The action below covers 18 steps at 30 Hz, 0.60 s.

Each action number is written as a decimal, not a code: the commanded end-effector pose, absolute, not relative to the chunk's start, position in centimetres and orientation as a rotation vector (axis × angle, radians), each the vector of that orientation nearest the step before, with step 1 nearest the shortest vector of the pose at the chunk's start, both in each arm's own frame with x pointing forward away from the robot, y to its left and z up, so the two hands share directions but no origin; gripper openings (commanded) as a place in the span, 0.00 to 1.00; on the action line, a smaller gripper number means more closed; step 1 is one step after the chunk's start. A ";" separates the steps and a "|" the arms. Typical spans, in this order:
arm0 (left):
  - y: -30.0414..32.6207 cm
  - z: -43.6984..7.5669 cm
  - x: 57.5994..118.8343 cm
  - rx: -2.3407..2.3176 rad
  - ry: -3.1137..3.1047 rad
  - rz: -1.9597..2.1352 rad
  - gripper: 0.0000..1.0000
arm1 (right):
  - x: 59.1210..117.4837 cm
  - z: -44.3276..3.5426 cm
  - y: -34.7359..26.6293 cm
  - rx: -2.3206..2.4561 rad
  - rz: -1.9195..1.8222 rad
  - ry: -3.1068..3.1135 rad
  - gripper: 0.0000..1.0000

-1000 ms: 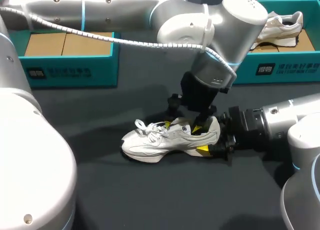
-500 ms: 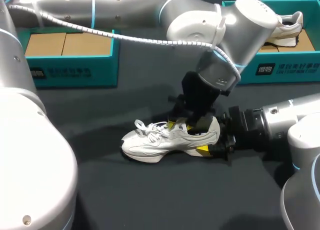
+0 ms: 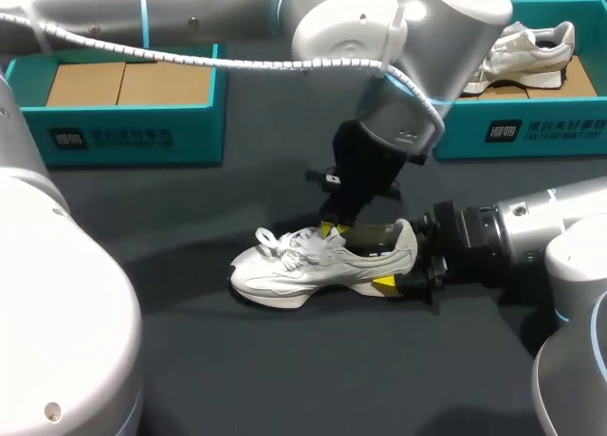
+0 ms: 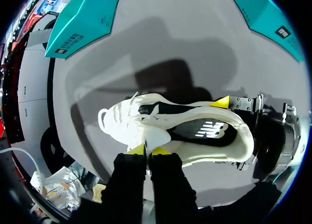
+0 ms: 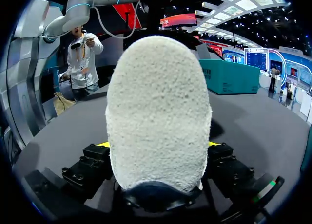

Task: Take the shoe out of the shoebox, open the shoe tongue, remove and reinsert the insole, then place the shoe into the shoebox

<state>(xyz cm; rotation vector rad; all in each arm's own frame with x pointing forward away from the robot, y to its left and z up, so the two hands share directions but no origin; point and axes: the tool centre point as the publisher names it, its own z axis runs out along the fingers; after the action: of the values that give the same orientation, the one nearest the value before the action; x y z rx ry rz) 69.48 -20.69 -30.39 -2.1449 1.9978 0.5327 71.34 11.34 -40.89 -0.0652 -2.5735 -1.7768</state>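
The white shoe (image 3: 322, 261) stands on its sole on the dark worktop, in front of the two teal shoeboxes (image 3: 133, 133) and inside neither. The jaws of the right arm (image 3: 512, 232) are clamped on either side of the heel (image 5: 158, 112), seemingly to anchor it. The jaws of the left arm (image 3: 417, 38) are pinched together on the tongue (image 4: 155, 135), probably to draw it back and widen the opening over the dark insole (image 4: 204, 129), which is seated inside.
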 end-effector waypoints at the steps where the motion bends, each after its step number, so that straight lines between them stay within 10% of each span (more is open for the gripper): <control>1: -18.1 -29.4 69.3 -2.295 1.970 0.430 0.00 | 71.3 -40.9 11.5 -0.067 -1.776 -2.577 0.00; 18: -10.3 -31.4 69.3 -2.308 2.079 0.369 0.00 | 71.3 -40.9 11.5 -0.067 -1.776 -2.577 0.00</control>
<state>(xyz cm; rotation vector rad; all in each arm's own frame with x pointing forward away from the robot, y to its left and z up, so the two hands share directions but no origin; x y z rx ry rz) 69.26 -11.44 -30.36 -2.2107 2.0105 0.5062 71.36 11.38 -40.83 -0.0650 -2.5730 -1.7778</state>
